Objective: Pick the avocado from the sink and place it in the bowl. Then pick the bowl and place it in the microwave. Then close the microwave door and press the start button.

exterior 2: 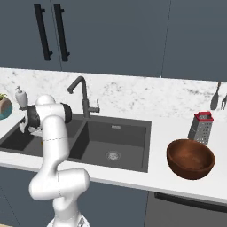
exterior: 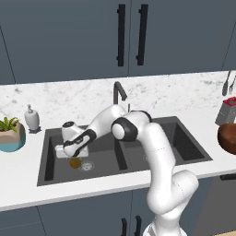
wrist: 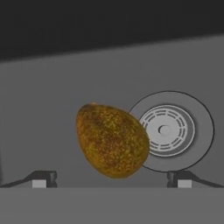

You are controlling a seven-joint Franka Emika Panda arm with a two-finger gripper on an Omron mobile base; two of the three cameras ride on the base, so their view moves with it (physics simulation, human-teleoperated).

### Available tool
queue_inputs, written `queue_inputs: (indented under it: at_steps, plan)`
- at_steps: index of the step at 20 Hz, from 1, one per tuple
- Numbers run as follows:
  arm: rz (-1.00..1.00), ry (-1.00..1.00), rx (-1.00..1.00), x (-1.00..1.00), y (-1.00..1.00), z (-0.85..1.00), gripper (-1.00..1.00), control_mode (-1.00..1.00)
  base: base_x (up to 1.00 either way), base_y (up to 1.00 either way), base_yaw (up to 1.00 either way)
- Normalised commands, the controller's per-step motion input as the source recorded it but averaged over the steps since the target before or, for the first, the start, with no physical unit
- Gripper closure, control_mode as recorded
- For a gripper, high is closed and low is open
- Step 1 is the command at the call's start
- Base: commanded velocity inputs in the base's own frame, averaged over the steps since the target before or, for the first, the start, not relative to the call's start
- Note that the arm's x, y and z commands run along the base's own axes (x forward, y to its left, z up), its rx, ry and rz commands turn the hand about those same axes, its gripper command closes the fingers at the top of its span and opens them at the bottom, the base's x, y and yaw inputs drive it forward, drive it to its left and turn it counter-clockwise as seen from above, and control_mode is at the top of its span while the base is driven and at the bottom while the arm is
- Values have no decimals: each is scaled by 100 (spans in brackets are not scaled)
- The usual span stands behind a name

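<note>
The brownish-orange avocado [exterior: 74, 162] lies on the floor of the dark grey sink's [exterior: 182, 147] left basin, beside a round metal drain [exterior: 86, 165]. My gripper [exterior: 69, 156] hangs open just above it, pointing down. In the hand view the avocado [wrist: 112, 140] sits between my two spread fingertips [wrist: 43, 179], overlapping the drain [wrist: 168, 130], and nothing is held. The reddish-brown bowl [exterior 2: 190, 158] stands on the counter to the right of the sink, also seen as the bowl [exterior: 228, 138]. The microwave and its door are out of view.
A dark tall faucet [exterior: 118, 92] rises behind the sink. A soap bottle [exterior: 31, 117] and a teal plant pot [exterior: 11, 133] stand on the counter at the left. A metal grater [exterior 2: 201, 127] stands behind the bowl. Dark cabinets hang above.
</note>
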Motion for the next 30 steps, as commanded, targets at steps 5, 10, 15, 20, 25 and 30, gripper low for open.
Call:
queue_inputs:
  at_steps: [5, 10, 15, 20, 25, 30]
  plan:
    - [0, 3, 0, 0, 0, -23, -100, -100, 0, 0, 0]
    - [0, 1, 0, 1, 0, -16, -100, -100, 0, 0, 0]
    - [0, 3, 0, 7, 0, -25, -100, -100, 0, 0, 0]
    - [0, 3, 0, 9, 0, -21, -100, -100, 0, 0, 0]
    - [0, 0, 0, 4, 0, -16, 100, -100, 0, 0, 0]
    - [0, 0, 0, -2, 0, -10, 100, -100, 0, 0, 0]
